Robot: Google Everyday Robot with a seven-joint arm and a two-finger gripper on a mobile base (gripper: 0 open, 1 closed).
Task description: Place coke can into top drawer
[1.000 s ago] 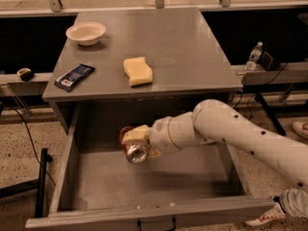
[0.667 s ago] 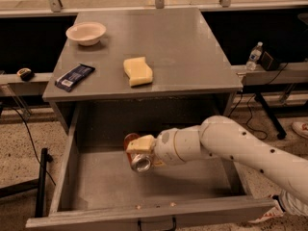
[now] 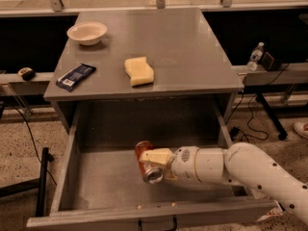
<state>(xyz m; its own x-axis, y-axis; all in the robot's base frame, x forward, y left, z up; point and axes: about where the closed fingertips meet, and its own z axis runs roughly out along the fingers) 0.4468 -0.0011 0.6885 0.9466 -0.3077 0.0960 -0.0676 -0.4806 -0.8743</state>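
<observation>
The grey cabinet fills the middle of the view. Below its flat top, the top drawer stands pulled far out toward the camera, its grey floor mostly bare. The robot's white arm reaches in from the right, low over the drawer's front half. On the cabinet top sit a pale bowl at the back left, a yellow sponge near the middle and a dark blue snack bar at the left edge.

The gripper is inside the drawer, opening around the coke can. The can lies tilted with a silver end toward the camera, low above the drawer floor; whether it touches cannot be told.

The carry into the drawer looks done. Letting go fully and pulling the arm clear are left.
</observation>
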